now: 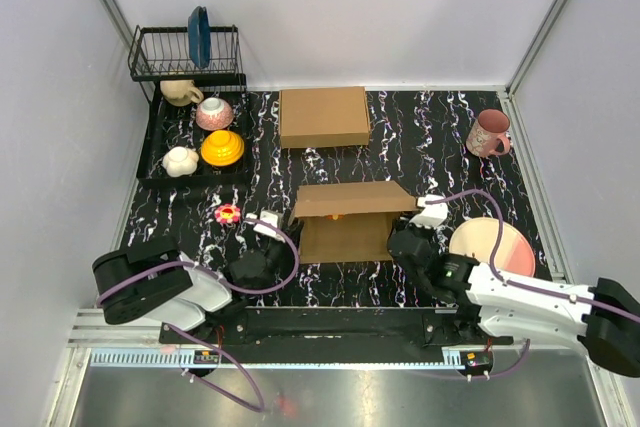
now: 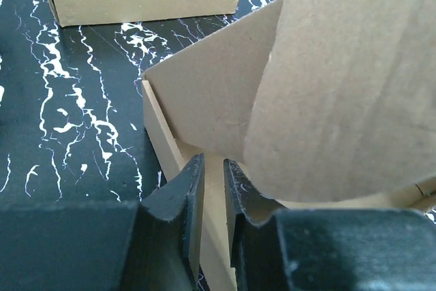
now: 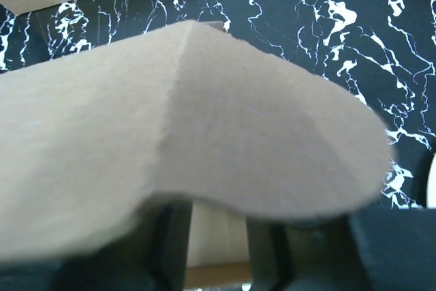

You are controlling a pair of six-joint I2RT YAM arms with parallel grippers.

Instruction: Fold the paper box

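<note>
**Jaws, left:** parted by a narrow slot only. The left gripper (image 2: 212,168) straddles the left side wall of the paper box (image 1: 345,235). The wall's top edge runs up out of the slot between the two dark fingers (image 2: 187,209). Whether the pads press on the card cannot be told.

**Jaws, right:** spread. The right gripper (image 3: 218,240) shows as two blurred dark fingers low in its wrist view, with a plain gap between them. Pale card of the box shows through the gap, and nothing is seen pinched. A large rounded flap of the box covers most of that view above the fingers.

**Task item:** the paper box lies mid-table (image 1: 440,147), between the two grippers. The left gripper is at its left side and the right gripper at its right side. It is partly formed: a shallow tray with standing walls, and a lid panel raised and tilted over the rear, not closed.

**Other items:**
- A second cardboard box (image 1: 322,117), closed and neatly formed, lies behind the paper box and apart from it.
- A pink plate (image 1: 492,245) lies just beside the right arm.
- A pink mug (image 1: 488,133) stands at the far right.
- A dish rack (image 1: 185,52) at the far left holds a blue plate (image 1: 198,35) on edge.
</note>
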